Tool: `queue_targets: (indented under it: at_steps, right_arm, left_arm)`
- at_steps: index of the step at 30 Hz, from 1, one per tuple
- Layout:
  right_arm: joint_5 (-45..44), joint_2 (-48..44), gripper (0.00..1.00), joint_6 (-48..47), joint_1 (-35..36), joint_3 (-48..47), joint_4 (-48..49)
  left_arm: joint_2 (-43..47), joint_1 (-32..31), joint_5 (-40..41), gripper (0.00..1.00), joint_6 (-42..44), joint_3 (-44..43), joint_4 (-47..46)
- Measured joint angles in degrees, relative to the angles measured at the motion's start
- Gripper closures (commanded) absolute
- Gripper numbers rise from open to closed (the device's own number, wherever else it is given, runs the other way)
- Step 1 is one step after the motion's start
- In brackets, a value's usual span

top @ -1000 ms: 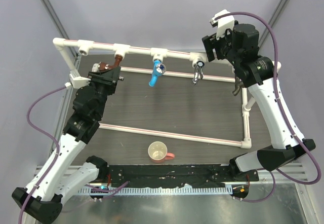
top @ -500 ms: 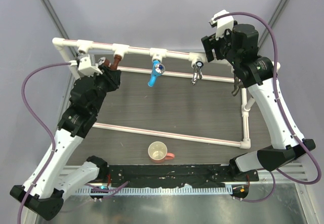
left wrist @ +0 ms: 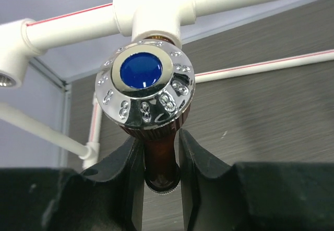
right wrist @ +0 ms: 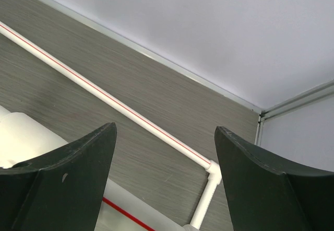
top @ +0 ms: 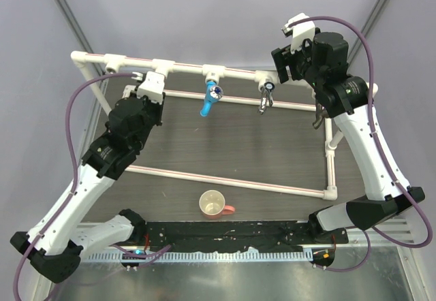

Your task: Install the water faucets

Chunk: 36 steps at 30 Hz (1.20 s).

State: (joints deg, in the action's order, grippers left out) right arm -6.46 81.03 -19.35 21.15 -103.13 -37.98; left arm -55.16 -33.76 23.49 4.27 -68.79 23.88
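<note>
In the left wrist view a reddish-brown water faucet [left wrist: 159, 158] with a chrome handle and blue cap [left wrist: 141, 70] sits under a white tee socket [left wrist: 155, 18] of the top pipe. My left gripper [left wrist: 160, 160] is shut on the faucet's brown body. From above, the left gripper [top: 151, 86] covers that faucet. A blue faucet [top: 210, 99] and a chrome faucet [top: 265, 97] hang from the same pipe further right. My right gripper [top: 283, 62] hovers open behind the chrome faucet. In the right wrist view its jaws [right wrist: 166, 152] are wide apart around nothing.
A white pipe frame [top: 225, 180] lies on the dark table. An open tee socket [top: 113, 62] sits at the pipe's left end. A pale cup [top: 214, 204] stands near the front. A small dark fitting [top: 318, 116] hangs by the right side pipe.
My left wrist has rolled while staying on the brown faucet, which it now covers from above. The right arm has not moved.
</note>
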Motion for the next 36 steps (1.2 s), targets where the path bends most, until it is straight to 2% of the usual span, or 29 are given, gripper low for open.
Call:
queue_targets:
  at_steps: [2, 4, 5, 7, 8, 10, 11, 14, 23, 25, 30, 36]
  right_arm:
    - [-0.1, 0.0, 0.18, 0.0, 0.0, 0.0, 0.0]
    - [-0.3, 0.0, 0.17, 0.0, 0.0, 0.0, 0.0]
    - [-0.3, 0.0, 0.17, 0.0, 0.0, 0.0, 0.0]
    - [-0.2, 0.0, 0.17, 0.0, 0.0, 0.0, 0.0]
    - [-0.2, 0.0, 0.17, 0.0, 0.1, 0.0, 0.0]
    - [-0.2, 0.0, 0.17, 0.0, 0.2, 0.0, 0.1]
    - [-0.2, 0.0, 0.17, 0.0, 0.2, 0.0, 0.1]
    - [-0.3, 0.0, 0.17, 0.0, 0.2, 0.0, 0.2]
    - [-0.3, 0.0, 0.17, 0.0, 0.3, 0.0, 0.1]
    - [-0.3, 0.0, 0.17, 0.0, 0.3, 0.0, 0.1]
    - [-0.5, 0.0, 0.17, 0.0, 0.4, 0.0, 0.1]
    - [-1.0, 0.0, 0.17, -0.1, 0.5, 0.0, 0.0]
  left_arm:
    - [-0.9, -1.8, 3.2, 0.89, 3.0, -0.6, 0.6]
    - [-1.4, -2.8, 5.2, 0.73, 4.6, -0.9, 0.8]
    - [-1.5, -3.1, 5.9, 0.60, 5.2, -0.9, 0.8]
    - [-1.4, -3.4, 6.3, 0.45, 5.5, -0.9, 0.8]
    - [-1.3, -3.5, 5.9, 0.30, 5.4, -0.9, 1.0]
    - [-1.0, -4.4, 5.0, 0.20, 5.0, -0.9, 1.4]
    - [-0.7, -4.7, 4.4, 0.12, 4.5, -1.0, 1.5]
    - [1.0, -5.2, 3.3, 0.02, 1.8, -1.5, 1.5]
    - [7.2, -5.2, 2.6, 0.02, -8.0, -6.2, 0.3]
    - [6.9, -5.2, 2.3, 0.05, -8.9, -7.3, -0.4]
    - [3.7, -5.2, 0.9, 0.26, -10.1, -7.5, -0.5]
    - [-1.0, -5.2, -2.4, 0.34, -10.3, -7.5, 0.2]
